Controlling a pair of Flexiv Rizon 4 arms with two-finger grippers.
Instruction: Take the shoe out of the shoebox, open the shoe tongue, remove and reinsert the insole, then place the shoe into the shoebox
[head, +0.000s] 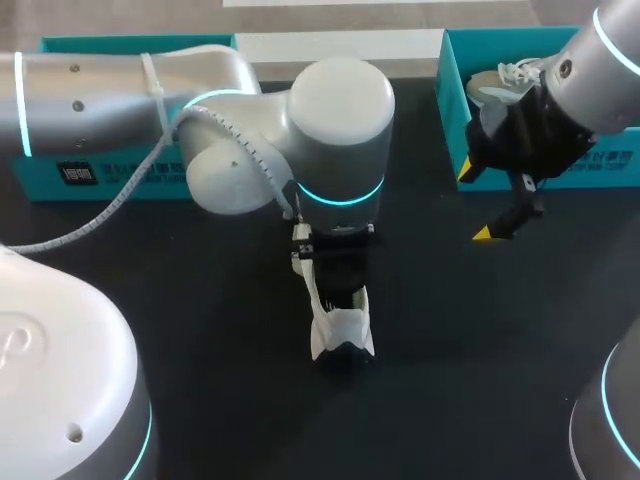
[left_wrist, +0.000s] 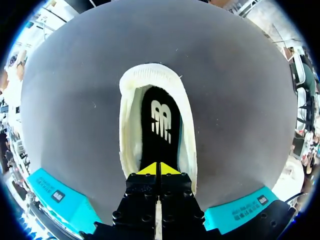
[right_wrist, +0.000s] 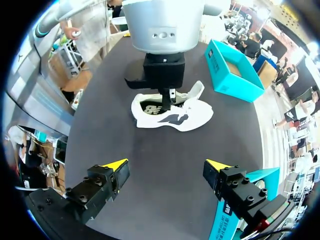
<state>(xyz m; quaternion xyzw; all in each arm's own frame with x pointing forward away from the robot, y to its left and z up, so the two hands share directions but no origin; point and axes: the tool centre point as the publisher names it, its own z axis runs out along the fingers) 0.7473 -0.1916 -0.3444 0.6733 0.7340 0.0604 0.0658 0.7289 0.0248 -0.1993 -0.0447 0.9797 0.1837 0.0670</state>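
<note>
Left arm wrist points straight down, left gripper tips pressed together. Right arm is angled down, right gripper fingers spread wide, with the left gripper ahead of it, well apart.

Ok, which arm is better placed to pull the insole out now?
Left. The left gripper sits inside the shoe, tips together at the insole; the right gripper hangs open, apart from the shoe.

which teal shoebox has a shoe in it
The right shoebox, beside the right gripper: a grey laced shoe lies inside. The left shoebox looks empty.
</note>
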